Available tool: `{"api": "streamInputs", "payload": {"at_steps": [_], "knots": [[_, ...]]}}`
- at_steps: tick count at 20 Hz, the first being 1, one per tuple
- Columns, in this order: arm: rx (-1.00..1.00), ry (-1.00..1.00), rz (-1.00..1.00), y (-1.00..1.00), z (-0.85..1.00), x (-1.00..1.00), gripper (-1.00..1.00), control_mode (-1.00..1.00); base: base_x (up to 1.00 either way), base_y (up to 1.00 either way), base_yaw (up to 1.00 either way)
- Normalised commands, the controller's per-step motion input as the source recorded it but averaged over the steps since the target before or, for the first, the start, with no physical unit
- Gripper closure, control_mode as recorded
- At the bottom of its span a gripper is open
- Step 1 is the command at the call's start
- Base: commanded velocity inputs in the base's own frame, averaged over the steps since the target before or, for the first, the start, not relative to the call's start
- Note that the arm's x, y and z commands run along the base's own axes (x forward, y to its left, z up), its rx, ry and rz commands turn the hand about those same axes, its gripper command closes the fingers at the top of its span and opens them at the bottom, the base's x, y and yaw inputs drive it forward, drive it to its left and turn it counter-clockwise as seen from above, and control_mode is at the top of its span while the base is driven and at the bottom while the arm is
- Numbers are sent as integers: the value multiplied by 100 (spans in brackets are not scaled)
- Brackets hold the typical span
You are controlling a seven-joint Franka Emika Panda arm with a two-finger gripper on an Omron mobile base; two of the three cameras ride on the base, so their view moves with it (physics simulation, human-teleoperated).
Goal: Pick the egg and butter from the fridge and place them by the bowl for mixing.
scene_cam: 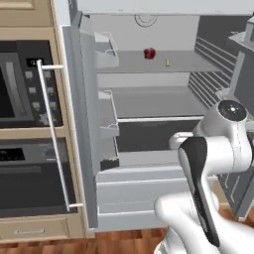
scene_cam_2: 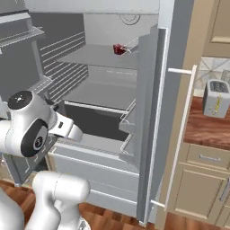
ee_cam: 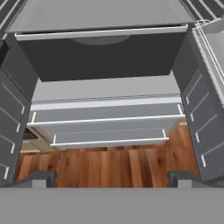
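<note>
Pale yellow-tan, the butter (scene_cam: 167, 62) is a tiny stick on the upper shelf of the fridge (scene_cam: 149, 94), well above and beyond the jaws. Just beside it on the same shelf sits a small dark red thing (scene_cam: 149, 53), too small to name; in the right base view it appears near the door edge (scene_cam_2: 118, 49), and the butter cannot be made out there.

Both fridge doors stand open. The left door (scene_cam: 82, 124) carries white wire-railed bins (scene_cam: 108, 49) and a long white bar handle (scene_cam: 52, 134); the right door's handle (scene_cam_2: 182, 134) shows in the right base view. Beyond the jaws lie a pale grey shelf (ee_cam: 100, 19), a dark compartment under it and the pale drawer fronts (ee_cam: 105, 122) at the fridge's foot, with wood floor (ee_cam: 105, 168) nearest the fingertips.

The gripper (ee_cam: 112, 178) hangs low in front of the fridge, its fingertips (ee_cam: 43, 177) wide apart with nothing between them.

Black built-in ovens (scene_cam: 25, 129) stand far to the left of the jaws; a toaster (scene_cam_2: 216, 99) rests on a wooden counter (scene_cam_2: 206, 130) far to their right.
</note>
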Motion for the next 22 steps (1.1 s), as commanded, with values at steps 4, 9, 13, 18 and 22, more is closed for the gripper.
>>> {"api": "streamInputs", "payload": {"at_steps": [4, 9, 13, 18, 22], "knots": [[0, 0, 0, 0, 0, 0, -100, 100, 48, -15, -16], [0, 0, 0, 0, 0, 0, -100, 100, 47, -15, -15], [0, 0, 0, 0, 0, 0, -100, 100, 40, -11, 1], [0, 0, 0, 0, 0, 0, -100, 100, 55, -8, 3], [0, 0, 0, 0, 0, 0, -100, 100, 56, -8, -7]]}}
